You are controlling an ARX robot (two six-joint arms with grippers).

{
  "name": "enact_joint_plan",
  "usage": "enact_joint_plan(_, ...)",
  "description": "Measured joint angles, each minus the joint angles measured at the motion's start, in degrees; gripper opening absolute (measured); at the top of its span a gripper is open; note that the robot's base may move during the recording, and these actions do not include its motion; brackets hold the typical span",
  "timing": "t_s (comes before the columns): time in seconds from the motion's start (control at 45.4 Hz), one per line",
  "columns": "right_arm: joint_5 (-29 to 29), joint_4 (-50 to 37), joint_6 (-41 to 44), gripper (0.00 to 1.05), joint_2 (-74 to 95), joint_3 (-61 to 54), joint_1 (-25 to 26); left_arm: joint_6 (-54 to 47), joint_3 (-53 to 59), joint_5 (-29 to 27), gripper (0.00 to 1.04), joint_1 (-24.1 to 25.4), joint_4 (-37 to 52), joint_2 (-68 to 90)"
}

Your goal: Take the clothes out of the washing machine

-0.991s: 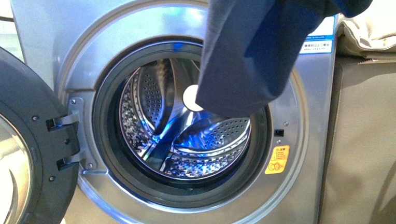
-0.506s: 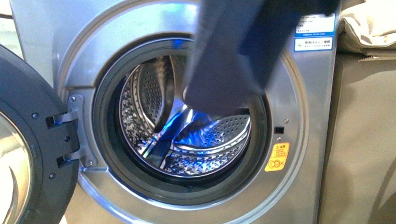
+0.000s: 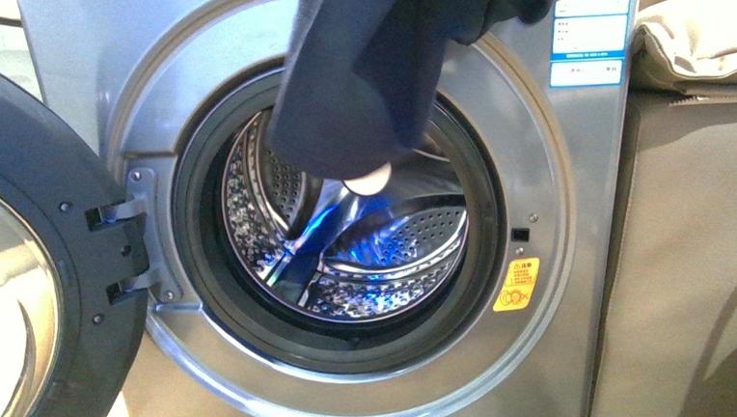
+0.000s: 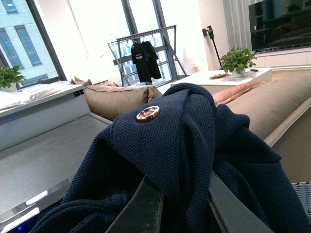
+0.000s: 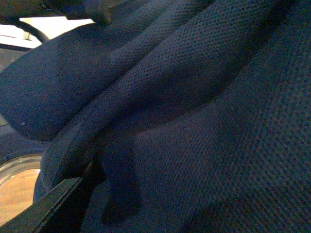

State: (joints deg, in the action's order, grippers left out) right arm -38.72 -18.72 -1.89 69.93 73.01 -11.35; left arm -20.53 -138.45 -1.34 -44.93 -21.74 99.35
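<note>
clothes, where are they hanging?

down from the top edge of the front view, a dark navy bunch; it covers the upper part of the round opening of the washing machine; its lower hem ends just above a pale round disc at the back of the drum.

and the drum itself?

steel, perforated, lit blue low down; no fabric shows on the part in view; the door stands swung open on the left side; an orange sticker sits beside the opening's lower right, a blue and white label higher up.

left gripper, what are its fingers doing?

clenched on a fold of the clothes; two dark fingers rise on either side of the pinched fabric, which spills over both of them; a round button shows on the cloth; behind it a tan sofa and a rack with a black t-shirt.

right gripper?

only one dark finger edge shows; navy knit fills nearly all of its view and lies against that edge; whether it grips or is slack, i cannot tell.
</note>
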Motion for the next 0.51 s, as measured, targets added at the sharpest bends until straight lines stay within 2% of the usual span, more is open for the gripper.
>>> enact_joint_plan(0.286, 6.3, -4.0, -1.1, 0.97, 5.8, 4.7, -1.0, 0.0, 0.0, 0.0, 0.13, 0.0, 0.0, 0.0)
enact_joint_plan(0.506, 9.0, -7.6, -4.4, 0.97, 9.3, 7.8, -1.8, 0.0, -0.3, 0.0, 0.13, 0.0, 0.0, 0.0)
